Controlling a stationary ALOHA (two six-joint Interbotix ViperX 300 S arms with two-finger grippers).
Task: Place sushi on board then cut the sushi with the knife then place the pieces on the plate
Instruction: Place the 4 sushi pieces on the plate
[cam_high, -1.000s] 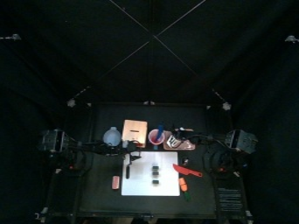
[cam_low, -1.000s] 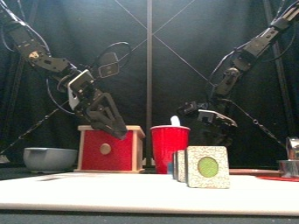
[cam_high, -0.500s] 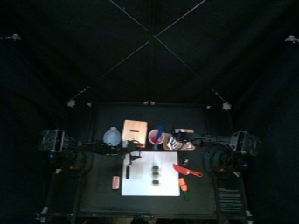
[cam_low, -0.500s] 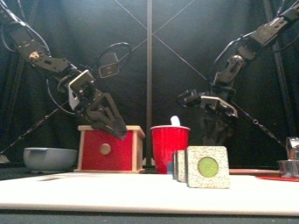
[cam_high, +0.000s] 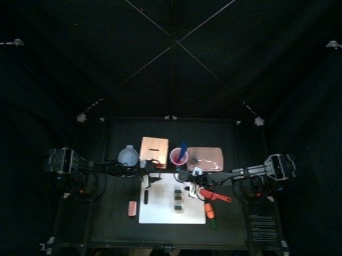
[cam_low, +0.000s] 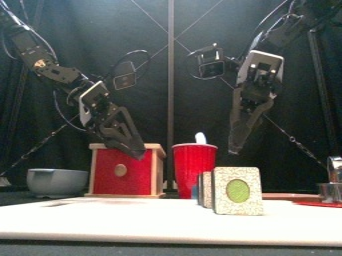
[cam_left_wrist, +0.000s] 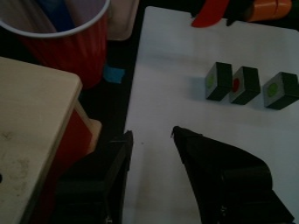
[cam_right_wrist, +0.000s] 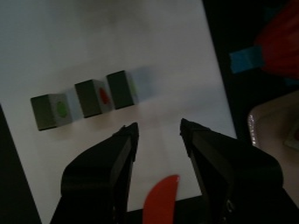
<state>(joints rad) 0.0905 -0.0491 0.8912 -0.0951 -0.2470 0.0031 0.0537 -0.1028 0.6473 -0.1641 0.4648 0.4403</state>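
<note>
The sushi (cam_high: 174, 200) stands as a row of three dark green pieces on the white board (cam_high: 160, 215), in the lower middle of the top view. In the front view the row is low and just right of centre.

My right fingers (cam_low: 237, 138) hang point-down in that view's upper right, straight above the pieces and well clear of them. They are spread, with nothing between them, and the arm is folded steeply overhead. My left fingers (cam_low: 131, 143) slant down left of centre, also spread and empty. Seen from the front, their tips show just over the upper right corner of the wooden box (cam_low: 124, 170).

The red knife (cam_high: 214, 195) lies at the board's right edge, near the pieces. Farther back on the worktop (cam_high: 114, 228) stand:
- the red cup (cam_low: 195, 165), holding the blue knife (cam_left_wrist: 52, 16);
- the pink plate (cam_high: 214, 152), to the cup's right in the top view;
- the blue-grey bowl (cam_low: 56, 180), at far left in the front view.
</note>
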